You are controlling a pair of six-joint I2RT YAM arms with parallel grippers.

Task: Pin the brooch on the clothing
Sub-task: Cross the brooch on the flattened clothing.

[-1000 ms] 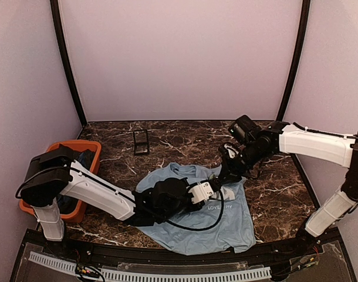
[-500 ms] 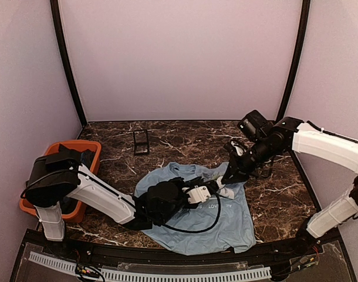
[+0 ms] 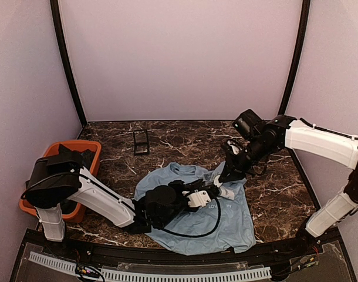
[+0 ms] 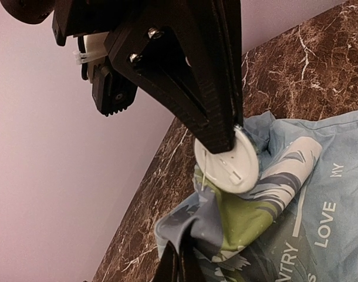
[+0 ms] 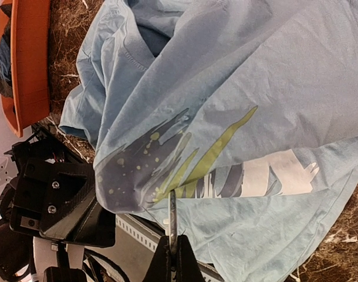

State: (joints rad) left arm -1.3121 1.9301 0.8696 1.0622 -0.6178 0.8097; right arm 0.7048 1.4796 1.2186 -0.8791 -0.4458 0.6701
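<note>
the brooch (image 4: 229, 161) sits at the very tips of the right claw (image 5: 171, 252), which is closed narrow on it. in the right wrist view it shows only as a thin edge standing up between the fingers. in the left wrist view its pale round back faces the camera, with a fine wire at its left rim that is probably the pin, though it is too small to be sure. the disc touches a raised fold of the light blue t-shirt (image 3: 229, 226), at the green and dark grey printed patch beside the lettering, on the shirt's far right part. the left claw (image 4: 178, 265) looks pinched shut on that same fold from the near left, lifting the cloth off the marble table (image 3: 185, 138). its tips show at the bottom of its own view, with the cloth between them. the relation that matters is that the brooch lies just right of the left claw and a little farther back, the two claws nearly tip to tip, with the disc's flat face roughly square to the cloth rather than along it. the right arm carries the brooch, so the coming push is likely its to make, toward the near left, into the fold the left claw braces.
</note>
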